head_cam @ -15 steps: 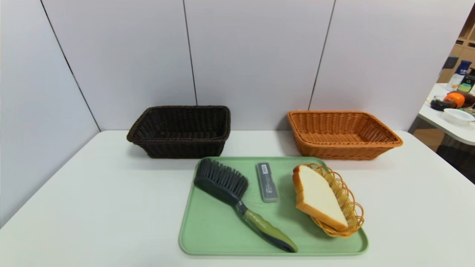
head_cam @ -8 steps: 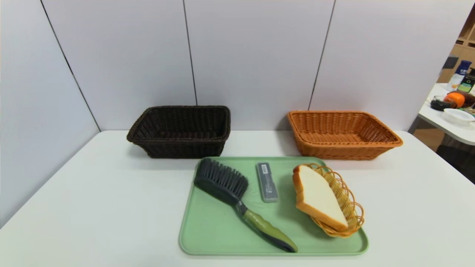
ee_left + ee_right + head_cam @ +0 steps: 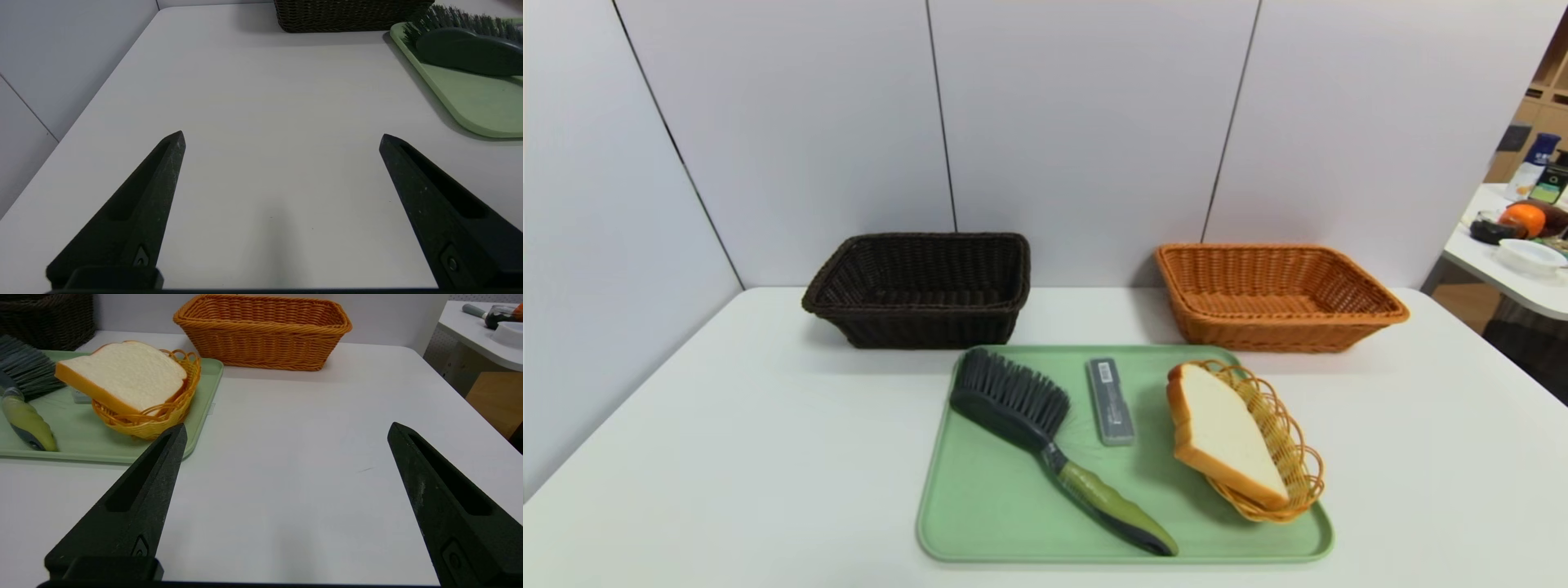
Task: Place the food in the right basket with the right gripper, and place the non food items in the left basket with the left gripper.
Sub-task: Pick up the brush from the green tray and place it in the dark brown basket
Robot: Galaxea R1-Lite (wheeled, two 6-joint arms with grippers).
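Observation:
On a green tray [image 3: 980, 523] lie a dark grey brush [image 3: 1045, 433] with an olive handle, a slim grey case [image 3: 1111, 402] with a barcode label, and a slice of white bread [image 3: 1223, 437] resting in a small yellow oval wicker dish [image 3: 1290, 457]. Behind the tray stand the dark brown left basket [image 3: 919, 287] and the orange right basket [image 3: 1274, 296]. Neither arm shows in the head view. My left gripper [image 3: 281, 136] hangs open over bare table, left of the tray. My right gripper [image 3: 287, 430] is open over bare table, right of the tray; the bread [image 3: 124, 373] lies ahead of it.
Grey wall panels close off the back and left of the white table [image 3: 727, 457]. A second table [image 3: 1515, 269] with bottles and bowls stands off to the right.

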